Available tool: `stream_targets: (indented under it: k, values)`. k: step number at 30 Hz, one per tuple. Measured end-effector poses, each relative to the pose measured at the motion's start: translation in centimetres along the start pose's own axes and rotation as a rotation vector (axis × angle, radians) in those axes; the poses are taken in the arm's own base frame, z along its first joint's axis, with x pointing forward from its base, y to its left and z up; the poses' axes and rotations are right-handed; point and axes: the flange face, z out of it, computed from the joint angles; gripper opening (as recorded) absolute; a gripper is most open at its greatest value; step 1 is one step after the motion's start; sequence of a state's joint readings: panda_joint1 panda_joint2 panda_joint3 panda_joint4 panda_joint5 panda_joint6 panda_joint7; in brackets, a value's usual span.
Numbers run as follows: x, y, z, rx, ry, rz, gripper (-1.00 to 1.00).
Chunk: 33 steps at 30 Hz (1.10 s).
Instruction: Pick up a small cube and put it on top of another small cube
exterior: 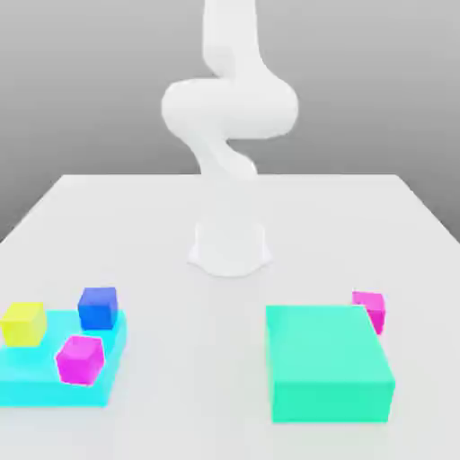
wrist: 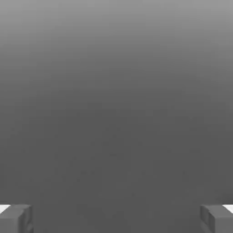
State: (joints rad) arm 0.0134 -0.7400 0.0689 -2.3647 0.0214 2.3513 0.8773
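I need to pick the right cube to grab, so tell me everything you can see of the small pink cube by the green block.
The small pink cube is a plain hot-pink magenta block with flat, matte-looking faces and no markings. It sits upright on the white table, at the far corner of the teal-green block on the exterior view's right, partly hidden behind it and much smaller. Whether the two touch cannot be told. Nothing rests on it.

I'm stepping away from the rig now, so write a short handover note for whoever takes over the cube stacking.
Gripper: open, holding nothing.
Hot-pink cube: on the table behind the teal-green block, at the exterior view's right.
Cyan platform, at the exterior view's left, carries the yellow cube, blue cube and purple-magenta cube.
Done: nothing stacked.
Left: pick up the hot-pink cube and set it on another small cube.
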Motion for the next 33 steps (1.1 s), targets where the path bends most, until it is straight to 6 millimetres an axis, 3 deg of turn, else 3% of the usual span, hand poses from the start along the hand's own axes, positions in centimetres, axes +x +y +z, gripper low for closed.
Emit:
stream_targets:
  k: [4,9,13,18,21,33]
  values:
    - [-8.2,-1.1,9.1,-0.084,-0.121,0.030,0.00]
    - [-19.4,1.2,17.7,-0.212,-0.251,0.070,0.00]
    - [-29.3,5.8,22.4,-0.341,-0.341,0.101,0.00]
    - [-41.8,15.1,25.3,-0.540,-0.430,0.138,0.00]
    - [-43.8,16.5,26.0,-0.565,-0.440,0.147,0.00]
    - [-46.0,18.7,29.2,-0.565,-0.445,0.150,0.00]
